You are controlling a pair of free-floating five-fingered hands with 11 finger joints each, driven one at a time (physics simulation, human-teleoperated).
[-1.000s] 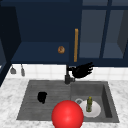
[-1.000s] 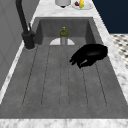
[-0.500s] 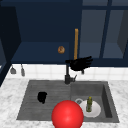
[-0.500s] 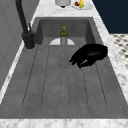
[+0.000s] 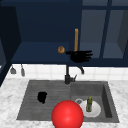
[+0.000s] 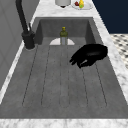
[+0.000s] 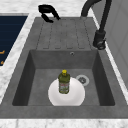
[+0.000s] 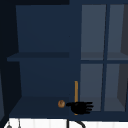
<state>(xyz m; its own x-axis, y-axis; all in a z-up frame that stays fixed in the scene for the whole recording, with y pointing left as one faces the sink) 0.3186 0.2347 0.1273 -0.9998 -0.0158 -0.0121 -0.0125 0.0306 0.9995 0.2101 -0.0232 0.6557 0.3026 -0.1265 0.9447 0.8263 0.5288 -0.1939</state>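
My right hand (image 5: 80, 56) floats up at the lower shelf of the dark blue wall cabinet (image 5: 37, 53), fingers straight and spread to the right, open. It hangs in front of the foot of an upright orange stick (image 5: 76, 40), and a small brown lump (image 5: 61, 49) lies just left of its thumb. The upper view has the same hand (image 8: 80, 107), stick (image 8: 76, 92) and lump (image 8: 61, 103). My left hand (image 5: 42, 97) hovers over the sink's ribbed draining board (image 5: 30, 100), fingers curled on nothing; it also appears as the hand (image 6: 88, 55) and the hand (image 7: 47, 11) in the side views.
A green bottle (image 5: 89, 104) stands on a white plate (image 5: 96, 112) in the basin, beside the drain. A black faucet (image 5: 67, 77) rises behind the sink. A big red ball (image 5: 67, 115) floats close to the front camera. A fruit dish (image 6: 81, 4) is on the far counter.
My right hand has risen from just above the faucet to the level of the cabinet shelf. The left hand has stayed where it was.
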